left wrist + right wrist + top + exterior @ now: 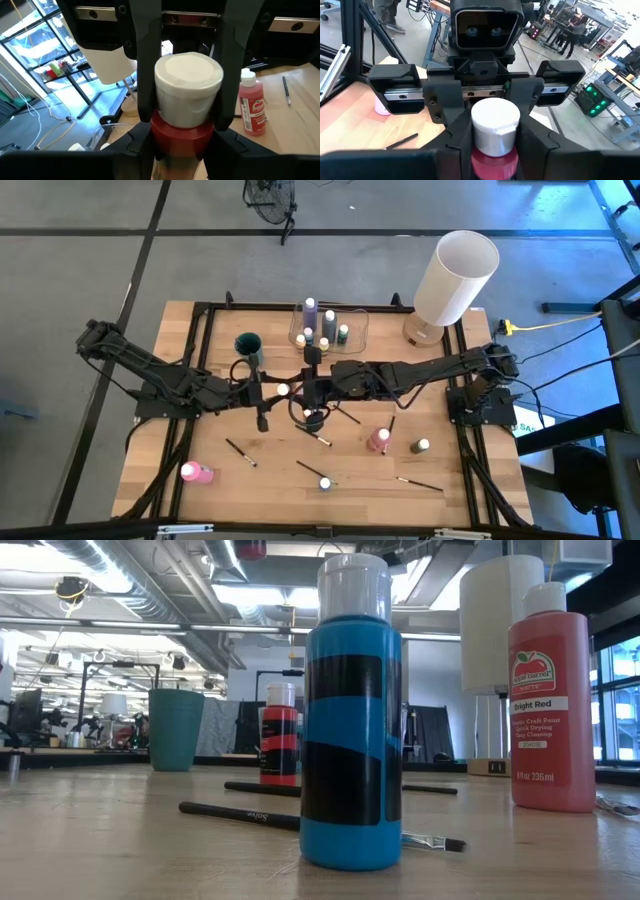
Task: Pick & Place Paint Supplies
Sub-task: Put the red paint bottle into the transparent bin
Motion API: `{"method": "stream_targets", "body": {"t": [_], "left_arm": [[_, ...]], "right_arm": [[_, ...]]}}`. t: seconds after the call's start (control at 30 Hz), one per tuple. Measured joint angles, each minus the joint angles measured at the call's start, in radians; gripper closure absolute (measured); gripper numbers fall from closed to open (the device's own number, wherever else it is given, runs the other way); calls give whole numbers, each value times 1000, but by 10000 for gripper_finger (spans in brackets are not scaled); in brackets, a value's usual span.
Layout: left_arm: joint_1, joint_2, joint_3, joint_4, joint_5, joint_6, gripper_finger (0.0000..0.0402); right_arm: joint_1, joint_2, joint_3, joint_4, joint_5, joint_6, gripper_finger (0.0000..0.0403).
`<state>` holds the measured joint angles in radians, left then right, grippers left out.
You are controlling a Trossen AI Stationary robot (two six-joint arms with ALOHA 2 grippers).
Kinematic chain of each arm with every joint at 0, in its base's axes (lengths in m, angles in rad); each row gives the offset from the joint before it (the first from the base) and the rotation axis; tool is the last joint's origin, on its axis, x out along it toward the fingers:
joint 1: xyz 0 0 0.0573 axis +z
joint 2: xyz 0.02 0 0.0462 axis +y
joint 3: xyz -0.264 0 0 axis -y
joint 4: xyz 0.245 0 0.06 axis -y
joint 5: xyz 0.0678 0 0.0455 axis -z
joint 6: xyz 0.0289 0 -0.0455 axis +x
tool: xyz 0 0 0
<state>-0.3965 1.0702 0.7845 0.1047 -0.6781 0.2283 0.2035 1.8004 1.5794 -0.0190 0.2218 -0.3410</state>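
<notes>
A red paint bottle with a white cap [187, 82] [495, 125] is held upright between my two grippers at the table's middle [283, 390]. My left gripper [182, 137] [271, 393] reaches it from the left. My right gripper [495, 147] [300, 390] reaches it from the right. Both are shut on it. A second red bottle [280, 735] [305, 412] stands on its base just nearer. A blue bottle [350, 730], a bright red bottle [550, 700], a green bottle [421, 446] and a fallen pink bottle [196, 472] are on the near half, with dark brushes [235, 811] lying flat. My left gripper pinches the red shoulder [160, 127] just below the cap between its two fingers, level, from the table's left. The bottle is upright; its base is clear of the table. My right gripper pinches the white cap [165, 95] between its two fingers [146, 75], one on each side, level, from the table's right. The bottle's lower part is hidden below both grippers.
A clear container [352, 330] at the far middle holds several bottles. A teal cup [248, 345] stands left of it, and a large white cylinder [455, 275] is at the far right. Brushes [240, 452] lie scattered over the near half of the table.
</notes>
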Motion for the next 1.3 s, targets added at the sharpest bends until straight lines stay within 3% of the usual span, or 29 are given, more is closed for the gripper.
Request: {"method": "stream_targets", "body": {"t": [0.23, 0.43, 0.6, 0.8, 1.1, 1.3], "left_arm": [[-1, 2, 0, 6, -24, -6, 242], [-1, -10, 0, 8, -62, 16, 199], [-4, -32, 0, -8, -172, 80, 180], [-27, -50, 0, -103, -293, 80, 179], [-34, -50, 0, -243, -296, -26, 178], [-34, -50, 0, -292, -294, -81, 178]], "right_arm": [[23, -17, 0, -24, 28, 5, 289], [60, -63, -1, -102, 249, 28, 289], [88, -119, -1, -213, 380, 116, 289], [131, -201, -1, -491, 512, 287, 289], [150, -451, -1, -694, 538, 388, 289], [163, -619, -1, -887, 559, 538, 289]]}}
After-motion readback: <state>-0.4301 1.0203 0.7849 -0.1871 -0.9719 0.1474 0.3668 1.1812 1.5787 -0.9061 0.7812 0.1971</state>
